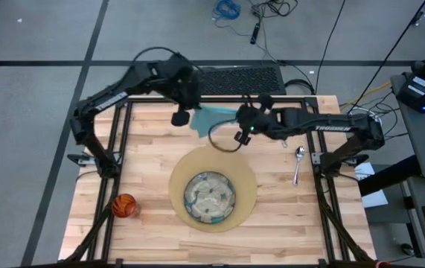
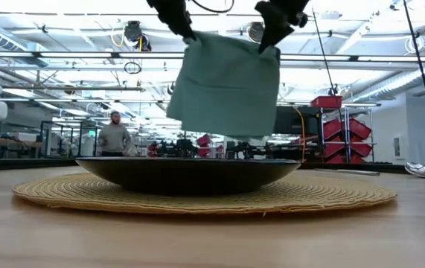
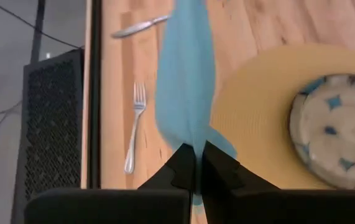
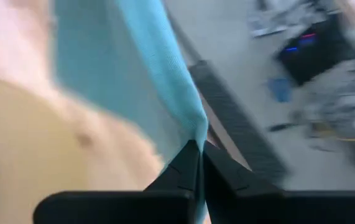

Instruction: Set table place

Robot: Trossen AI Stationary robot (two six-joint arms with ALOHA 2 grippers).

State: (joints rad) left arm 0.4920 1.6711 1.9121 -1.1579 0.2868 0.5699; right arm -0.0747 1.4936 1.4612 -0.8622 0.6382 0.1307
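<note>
You have both claws clamped on the light-blue cloth napkin [image 2: 225, 85], the left gripper [image 3: 197, 163] and right gripper [image 4: 199, 160] each pinching an upper corner so the soft fabric hangs as a flat sheet in the air over the far part of the plank table [image 1: 152, 160]. Below it your round woven tan mat [image 2: 331, 195] carries the shallow patterned plate [image 1: 209, 197], with the small orange cup [image 1: 124, 205] near the left edge, the silver spoon [image 1: 298, 162] to the right, and a fork [image 3: 135, 134] and knife [image 3: 138, 26] lying beside the far rim. From table height you see the plate only as a dark rim, and the right wrist camera gives you little beyond blurred cloth and mat.

grey floor [image 1: 41, 30], red bins [image 2: 342, 128]
</note>
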